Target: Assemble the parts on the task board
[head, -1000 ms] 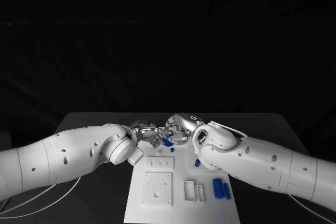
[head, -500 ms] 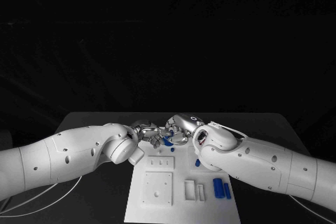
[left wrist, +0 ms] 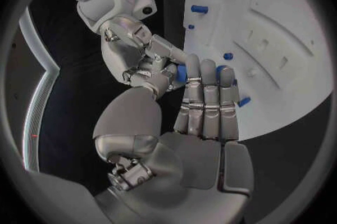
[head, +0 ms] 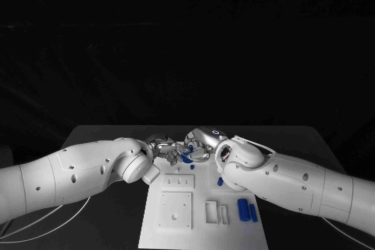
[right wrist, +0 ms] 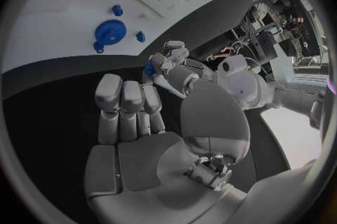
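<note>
The white task board [head: 203, 228] lies lengthwise in the middle of the table. Over its far end my left hand [head: 162, 147] and right hand [head: 201, 139] meet fingertip to fingertip. A small blue part [head: 186, 158] sits between them, just above the board. In the left wrist view my left hand [left wrist: 204, 123] pinches the blue part [left wrist: 181, 73] between thumb and finger, while the right hand [left wrist: 123, 33] closes on it from the other side. The right wrist view has my right hand [right wrist: 140, 134] at the same blue part [right wrist: 149, 68], facing the left hand [right wrist: 172, 58].
A blue gear [right wrist: 109, 31] and small blue pegs [right wrist: 140, 36] lie on the board's far end. Two blue cylinders [head: 244, 209] lie at its right edge, another peg [head: 220, 181] further up. White slotted plates [head: 175, 209] occupy the board's left half. A cable [head: 47, 223] runs across the table's left front.
</note>
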